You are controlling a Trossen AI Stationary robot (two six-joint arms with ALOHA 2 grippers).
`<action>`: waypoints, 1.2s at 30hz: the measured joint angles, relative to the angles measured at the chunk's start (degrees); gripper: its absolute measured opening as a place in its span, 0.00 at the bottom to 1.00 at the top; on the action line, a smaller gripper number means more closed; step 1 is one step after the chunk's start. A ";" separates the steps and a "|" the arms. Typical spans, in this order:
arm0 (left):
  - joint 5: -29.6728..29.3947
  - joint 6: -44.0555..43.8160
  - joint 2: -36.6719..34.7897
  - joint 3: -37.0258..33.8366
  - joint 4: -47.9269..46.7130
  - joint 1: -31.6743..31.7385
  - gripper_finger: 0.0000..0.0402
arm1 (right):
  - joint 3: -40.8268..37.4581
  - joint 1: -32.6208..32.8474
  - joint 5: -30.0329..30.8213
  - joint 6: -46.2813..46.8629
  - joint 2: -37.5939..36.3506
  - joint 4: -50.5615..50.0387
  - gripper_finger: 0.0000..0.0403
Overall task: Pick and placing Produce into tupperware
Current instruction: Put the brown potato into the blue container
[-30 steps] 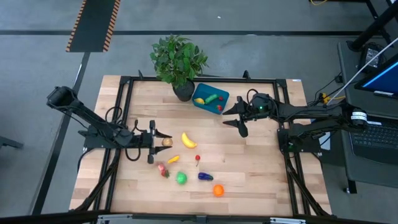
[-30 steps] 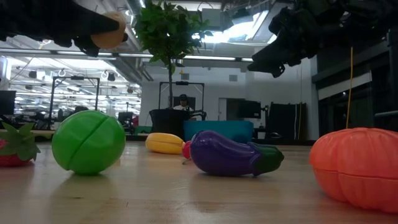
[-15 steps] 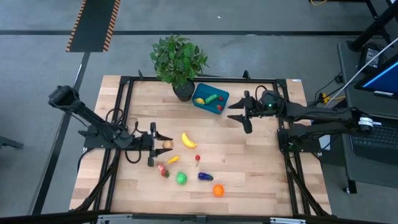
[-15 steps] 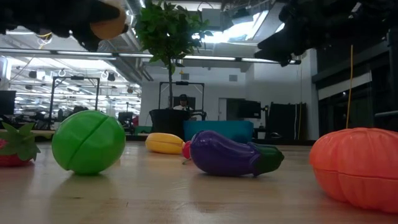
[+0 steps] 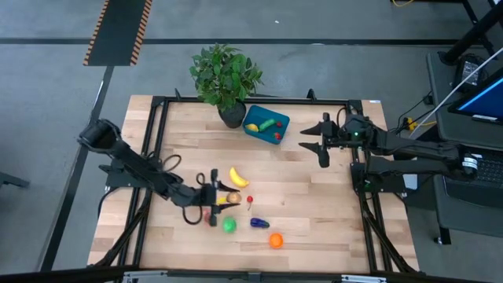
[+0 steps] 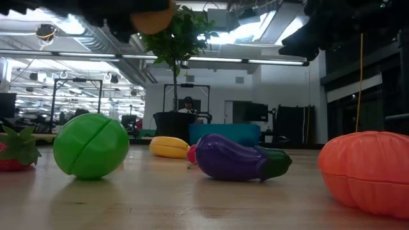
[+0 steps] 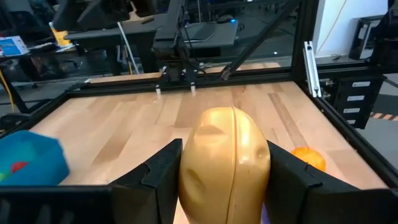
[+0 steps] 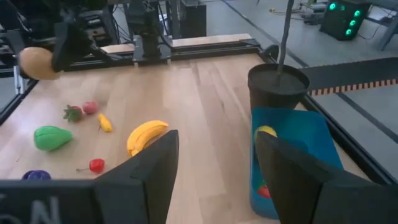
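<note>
Holding a tan piece (image 7: 225,163), left gripper (image 5: 221,198) hovers well short of the tupperware (image 5: 266,124); a few pieces inside, eight loose on the worktop (image 5: 314,204). Right gripper (image 5: 317,144) beside it, fingers apart, empty.

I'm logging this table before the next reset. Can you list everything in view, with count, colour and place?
Tupperware: one, teal, far edge beside the plant; yellow, green and red pieces inside.
Potted plant: one, green, dark pot, far edge.
Banana: one, yellow, mid-table.
Tan piece: one, held in the left tool.
Green piece: one, near side.
Eggplant: one, purple, near side.
Orange piece: one, near edge.
Cherry: one, red, mid-table.
Left tool: shut on the tan piece.
Right tool: open, right of the tupperware.
</note>
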 joint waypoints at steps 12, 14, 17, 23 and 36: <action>-11.76 -1.39 11.54 10.65 0.00 0.81 0.42 | -3.45 2.66 0.02 -0.65 -3.43 1.02 0.54; -15.55 -1.90 12.42 11.93 0.08 1.60 0.42 | -4.33 2.62 0.46 0.31 -4.66 1.61 0.54; -19.80 -2.47 13.67 13.53 -0.09 3.12 0.42 | -4.87 2.60 2.53 0.61 -6.46 1.58 0.54; -22.93 -3.53 16.70 15.87 -0.06 7.08 0.42 | -4.90 2.60 2.97 0.67 -8.63 1.66 0.54; -34.73 -5.59 18.80 17.30 -0.09 10.75 0.42 | -4.90 2.60 3.06 0.60 -8.86 1.18 0.54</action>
